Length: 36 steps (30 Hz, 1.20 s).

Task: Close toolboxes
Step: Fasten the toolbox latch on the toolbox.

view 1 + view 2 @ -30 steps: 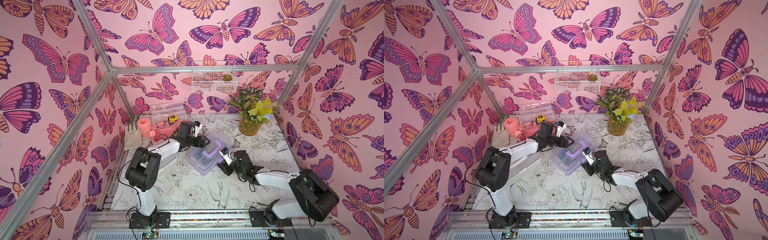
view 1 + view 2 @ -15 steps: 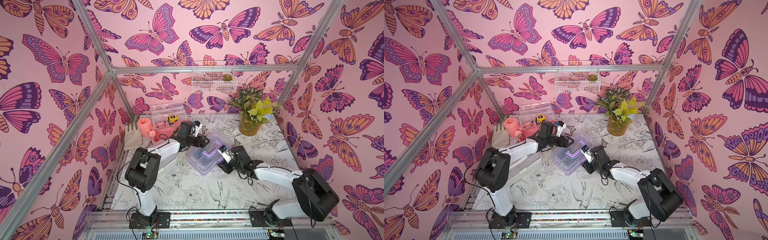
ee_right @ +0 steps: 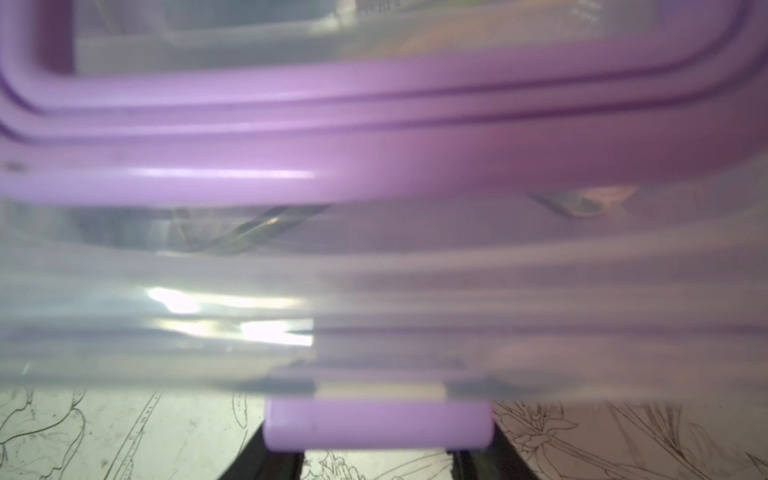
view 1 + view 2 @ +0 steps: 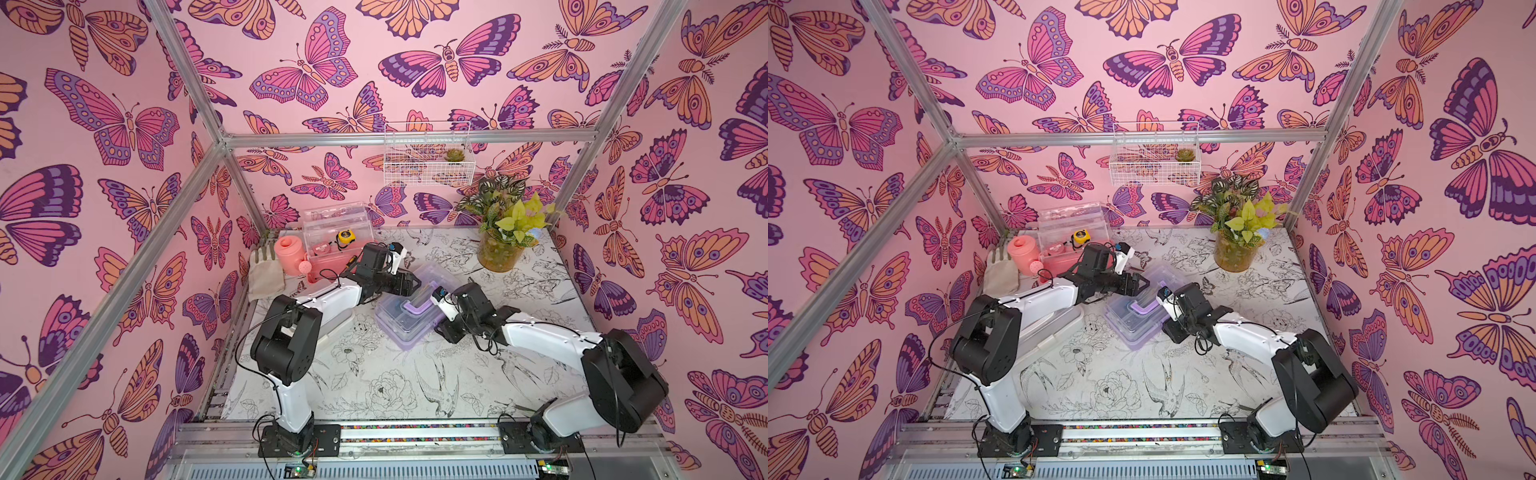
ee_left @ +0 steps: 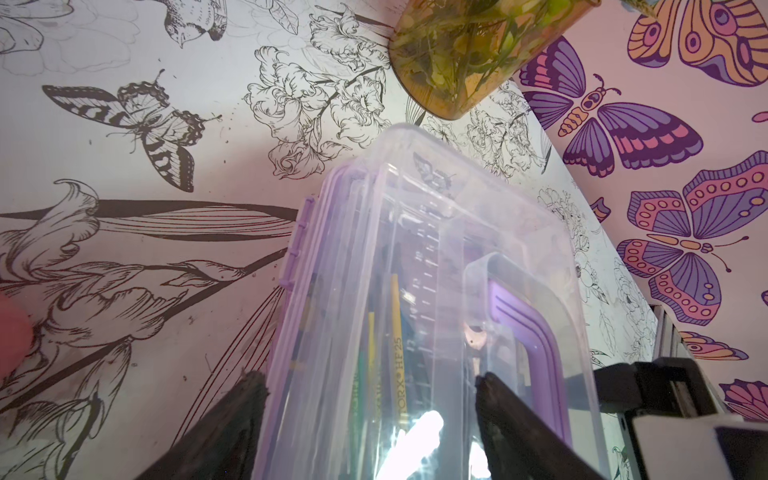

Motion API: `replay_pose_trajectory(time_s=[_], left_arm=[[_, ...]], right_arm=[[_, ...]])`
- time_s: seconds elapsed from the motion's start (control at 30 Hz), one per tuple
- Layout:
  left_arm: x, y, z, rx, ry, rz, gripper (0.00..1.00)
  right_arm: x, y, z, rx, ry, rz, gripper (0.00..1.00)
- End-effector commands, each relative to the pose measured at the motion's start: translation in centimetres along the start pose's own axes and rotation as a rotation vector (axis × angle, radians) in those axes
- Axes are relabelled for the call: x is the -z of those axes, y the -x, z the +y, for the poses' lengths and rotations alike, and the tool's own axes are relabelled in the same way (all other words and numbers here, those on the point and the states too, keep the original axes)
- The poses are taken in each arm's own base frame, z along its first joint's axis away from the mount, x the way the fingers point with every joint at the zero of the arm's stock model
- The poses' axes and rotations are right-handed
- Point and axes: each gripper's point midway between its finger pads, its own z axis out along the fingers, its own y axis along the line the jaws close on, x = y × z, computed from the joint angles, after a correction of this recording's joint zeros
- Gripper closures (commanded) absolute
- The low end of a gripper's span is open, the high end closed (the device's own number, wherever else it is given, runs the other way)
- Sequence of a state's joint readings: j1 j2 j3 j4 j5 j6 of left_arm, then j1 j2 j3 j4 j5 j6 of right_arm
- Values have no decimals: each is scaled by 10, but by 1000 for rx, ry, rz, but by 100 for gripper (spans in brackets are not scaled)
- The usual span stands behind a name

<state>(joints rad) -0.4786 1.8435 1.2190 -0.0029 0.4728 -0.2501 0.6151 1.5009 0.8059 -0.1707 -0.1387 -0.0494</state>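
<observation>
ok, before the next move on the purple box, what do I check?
1. Purple toolbox lid down on its base: ok.
2. Its latch snapped shut: cannot tell, right wrist view is blurred.
3. Right tool straddling the latch: ok.
4. Left tool open over the lid's end: ok; contact cannot tell.
5. Pink toolbox closed: not ok, its lid stands open.
6. White toolbox closed: cannot tell, the left arm covers most of it.

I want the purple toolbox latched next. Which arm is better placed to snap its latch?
Probably right. The right gripper flanks the purple latch in its wrist view; the left gripper straddles the purple toolbox at one end, away from it.
</observation>
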Motion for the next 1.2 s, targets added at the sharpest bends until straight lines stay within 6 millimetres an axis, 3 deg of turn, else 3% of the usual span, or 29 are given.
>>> replay_pose_trajectory(time_s=[0.0,0.53,1.0,1.03,1.17], left_arm=[[-10,-74,34,58,130,224,20],[-12,-81,35,64,130,236,19],[-11,-77,33,62,124,219,20],[-11,-77,32,61,122,219,20],[-12,-79,32,67,118,222,20]], right_arm=[[0,24,13,32,46,-47,70],[15,54,15,9,31,-107,70],[20,70,18,3,26,-42,70],[12,66,15,-2,19,-11,70],[11,69,16,-4,22,0,70]])
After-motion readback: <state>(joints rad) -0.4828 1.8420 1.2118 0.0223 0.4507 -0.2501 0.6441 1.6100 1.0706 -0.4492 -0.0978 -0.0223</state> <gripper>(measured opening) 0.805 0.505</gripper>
